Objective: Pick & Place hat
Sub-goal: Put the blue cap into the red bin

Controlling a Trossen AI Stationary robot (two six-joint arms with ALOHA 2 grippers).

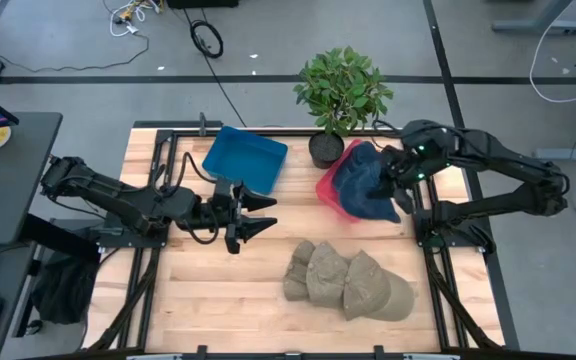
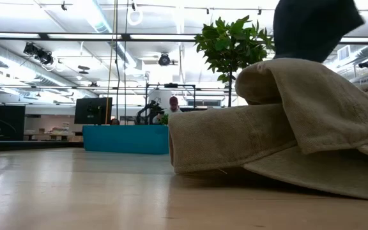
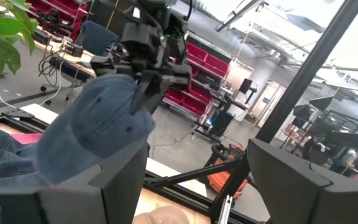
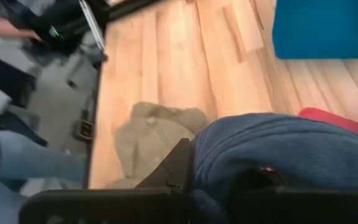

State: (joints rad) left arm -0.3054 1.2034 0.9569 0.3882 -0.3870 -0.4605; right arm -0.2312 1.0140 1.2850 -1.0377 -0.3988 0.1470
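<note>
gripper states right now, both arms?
Left gripper: open, holding nothing, over the table beside the blue bin.
Right gripper: shut on the blue hat, lifted over the red bin.

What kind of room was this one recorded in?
Probably a robotics lab or workshop: red storage bins line shelves, cables trail over a grey concrete floor, and ceiling lights run over open workbenches behind the wooden table.
</note>
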